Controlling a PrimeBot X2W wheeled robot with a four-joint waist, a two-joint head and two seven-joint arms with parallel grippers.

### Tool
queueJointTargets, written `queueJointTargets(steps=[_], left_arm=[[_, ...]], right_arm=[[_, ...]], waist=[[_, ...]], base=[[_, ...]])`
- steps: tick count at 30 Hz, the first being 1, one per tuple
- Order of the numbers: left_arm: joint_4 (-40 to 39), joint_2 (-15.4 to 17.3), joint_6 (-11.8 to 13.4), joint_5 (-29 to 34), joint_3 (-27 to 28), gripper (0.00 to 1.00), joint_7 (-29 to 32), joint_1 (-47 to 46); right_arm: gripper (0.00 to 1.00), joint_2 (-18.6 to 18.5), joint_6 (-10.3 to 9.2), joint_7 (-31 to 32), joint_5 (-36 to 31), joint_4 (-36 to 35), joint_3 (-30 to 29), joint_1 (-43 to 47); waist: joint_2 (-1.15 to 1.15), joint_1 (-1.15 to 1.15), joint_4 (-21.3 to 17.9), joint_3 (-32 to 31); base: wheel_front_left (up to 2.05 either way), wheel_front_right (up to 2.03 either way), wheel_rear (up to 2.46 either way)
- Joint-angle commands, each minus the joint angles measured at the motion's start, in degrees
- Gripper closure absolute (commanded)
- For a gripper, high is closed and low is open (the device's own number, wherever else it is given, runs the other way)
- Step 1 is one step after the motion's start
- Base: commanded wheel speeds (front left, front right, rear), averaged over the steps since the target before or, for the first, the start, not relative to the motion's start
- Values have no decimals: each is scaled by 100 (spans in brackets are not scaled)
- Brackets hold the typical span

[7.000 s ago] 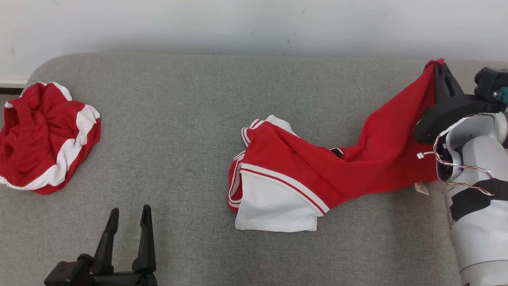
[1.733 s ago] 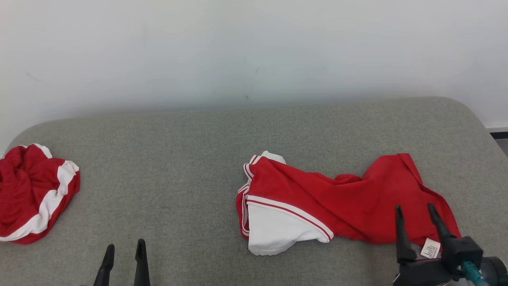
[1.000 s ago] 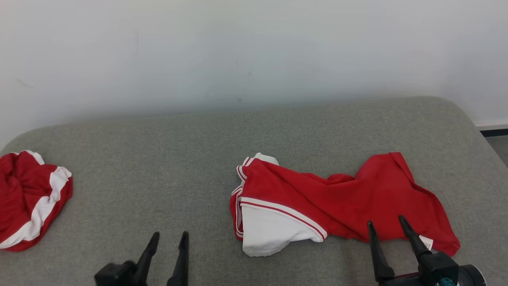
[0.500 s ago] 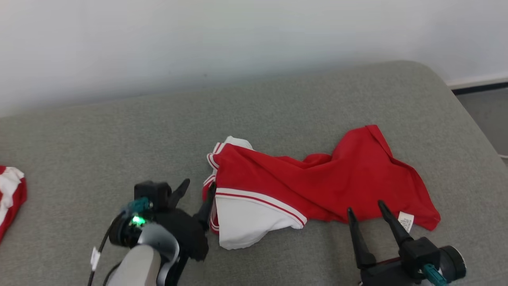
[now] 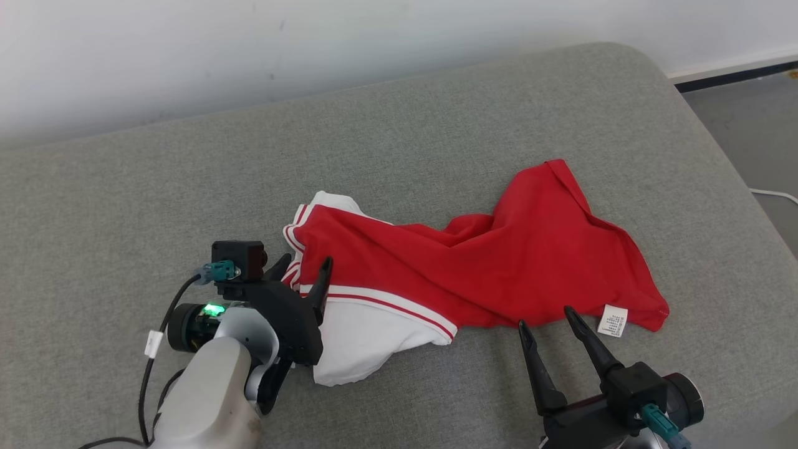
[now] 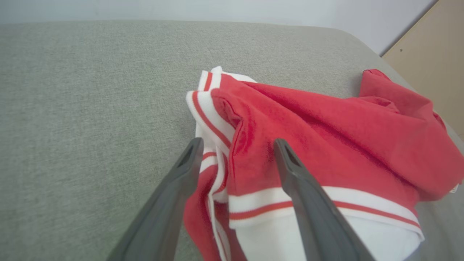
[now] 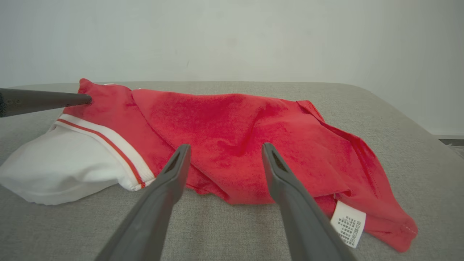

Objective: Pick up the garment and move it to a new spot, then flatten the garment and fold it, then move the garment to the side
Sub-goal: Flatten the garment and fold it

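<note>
Right of the middle of the grey padded surface [image 5: 436, 125], shows the red garment [image 5: 499, 268] lying rumpled and stretched sideways. Puts its white panel [image 5: 368, 337] and striped red-and-white trim at the left end, and a small white label [image 5: 611, 320] at the lower right corner. Finds the left gripper [image 5: 307, 260] at the striped end with fingers spread wide (one tip over the red cloth, the other by the trim edge, contact unclear), clasping nothing. Places the right gripper [image 5: 545, 317] just short of the garment's near edge, close to the label, fingers likewise parted and empty. Catches, from the right wrist, one dark finger [image 7: 43, 100] of the left gripper pointing at the far red fold, below a plain pale wall [image 5: 249, 50].
</note>
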Motion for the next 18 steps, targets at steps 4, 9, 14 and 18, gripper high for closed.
queueJointTargets(steps=[4,9,14,18], left_arm=[[222,6,-30,-142,-153,0,-25,-204],[276,7,-48,-274,-270,100,-89,-246],[15,7,-92,-638,-277,100,-451,-16],[-367,23,-94,-789,-252,100,-757,297]], right_arm=[[0,-5,-13,-57,53,51,-17,-51],[0,-4,-13,-71,63,63,-85,-55],[0,-4,-13,-89,54,78,-211,48],[0,-4,-13,-81,25,98,-272,119]], waist=[[-1,-1,-30,32],[-1,-1,28,35],[-1,-1,224,-50],[-1,-1,431,-202]], base=[[0,0,0],[0,0,0],[0,0,0],[0,0,0]])
